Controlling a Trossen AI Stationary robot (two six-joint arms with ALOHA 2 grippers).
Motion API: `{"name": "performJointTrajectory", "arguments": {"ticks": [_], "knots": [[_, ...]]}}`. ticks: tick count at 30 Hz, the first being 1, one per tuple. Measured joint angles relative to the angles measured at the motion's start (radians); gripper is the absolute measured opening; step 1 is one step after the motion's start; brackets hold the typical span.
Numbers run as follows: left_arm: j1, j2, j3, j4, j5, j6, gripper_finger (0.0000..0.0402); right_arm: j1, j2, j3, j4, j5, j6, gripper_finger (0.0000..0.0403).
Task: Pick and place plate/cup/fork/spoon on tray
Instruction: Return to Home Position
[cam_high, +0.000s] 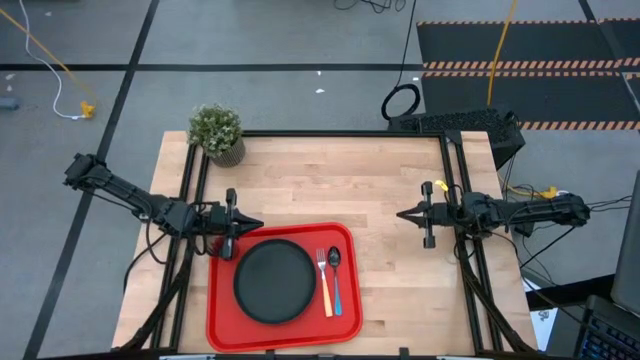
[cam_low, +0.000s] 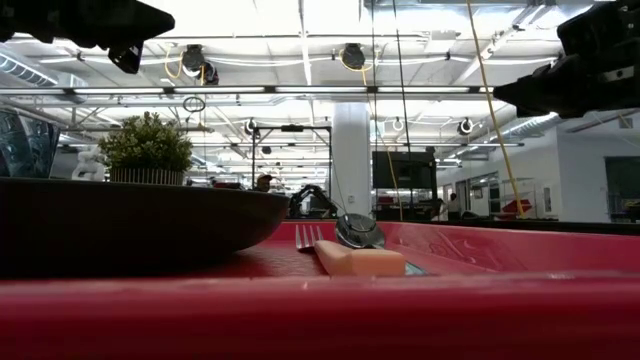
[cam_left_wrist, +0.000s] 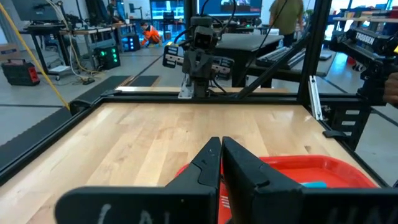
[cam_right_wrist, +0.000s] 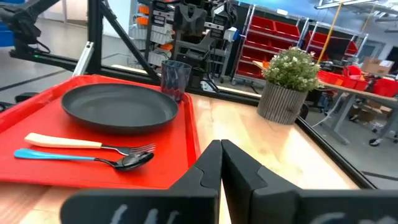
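The tray (cam_high: 283, 333) lay at the table's (cam_high: 330, 180) front edge. The plate (cam_high: 274, 281) sat in its middle, the fork (cam_high: 324, 282) and spoon (cam_high: 335, 275) side by side near its right rim, and the cup (cam_right_wrist: 175, 77) at its left rim. The left gripper (cam_high: 255, 226) hovered pinched shut over the tray's back left corner; the right gripper (cam_high: 403, 215) hung pinched shut above bare table, empty.

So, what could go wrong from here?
1. The cup stands at the tray's corner, right by the shut left gripper. A swing of that arm could tip it, and I cannot tell if it sits fully inside the rim.
2. The fork and spoon lie close together, so regrasping one could nudge the other.
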Motion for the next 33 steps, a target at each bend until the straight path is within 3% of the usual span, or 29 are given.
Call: {"name": "performJointTrajectory", "arguments": {"ticks": [11,20,24,33], "knots": [[0.000,0.000,0.000,-0.010,0.000,-0.003,0.0019,-0.002,-0.022,-0.030,-0.037,-0.049,0.042,0.0000],[-0.002,0.000,0.000,-0.028,0.000,-0.028,0.0019,-0.002,-0.176,-0.030,-0.050,-0.049,-0.023,0.0000],[-0.002,0.000,0.000,-0.034,0.000,-0.033,0.0019,-0.002,-0.173,-0.030,-0.040,-0.061,-0.036,0.0000],[-0.002,0.000,0.000,-0.025,0.000,-0.007,0.0019,-0.002,-0.164,-0.030,-0.126,-0.094,0.115,0.0000]]}}
